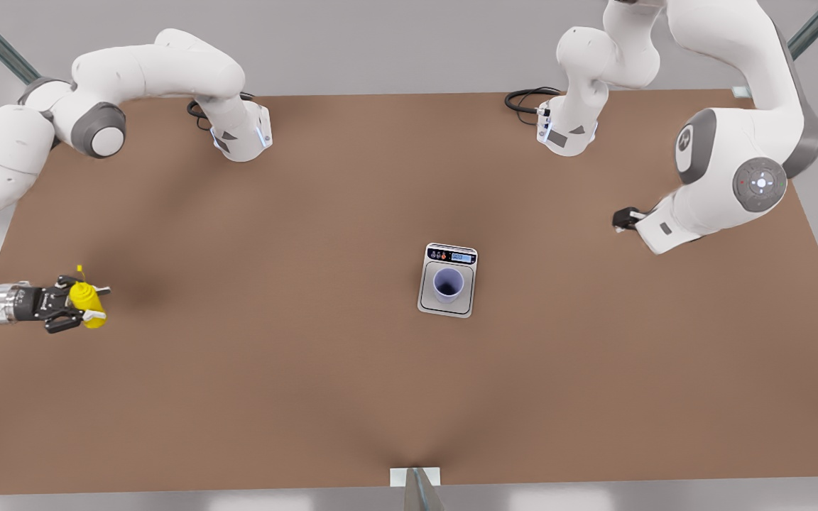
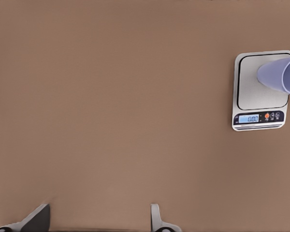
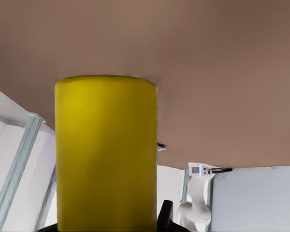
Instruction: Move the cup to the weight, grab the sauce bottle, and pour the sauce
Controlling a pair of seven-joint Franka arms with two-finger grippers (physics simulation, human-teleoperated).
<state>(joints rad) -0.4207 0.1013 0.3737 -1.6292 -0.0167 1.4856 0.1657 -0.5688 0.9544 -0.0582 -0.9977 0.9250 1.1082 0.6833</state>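
Right gripper [image 1: 82,304] sits near the table's edge on the front view's left, clamped on the sauce bottle [image 1: 88,305]. Bottle is held off the table, nozzle pointing up and slightly tilted. In the right wrist view the bottle's yellow body [image 3: 106,154] fills the middle, with brown table [image 3: 208,72] behind it.

Mid-table: the weight [image 1: 447,279] lies flat, display strip on its far edge, reading lit blue. The cup [image 1: 448,284] stands upright on the plate, open end up, roughly centred, inside the plate's border. Cup and scale are well apart from the bottle.

Left wrist view looks down on the same scale [image 2: 259,90], with the cup [image 2: 281,75] on its plate and bare table [image 2: 111,106] around. Two finger tips [image 2: 157,220] show at the frame edge, spread wide with nothing between them, so the left gripper is released.

Left gripper [image 1: 623,218] hangs on the front view's right, well apart from the scale, mostly hidden behind its own arm; that arm waits.

Far side: both arm bases [image 1: 241,135] stand at the table's back edge, black cables beside them.
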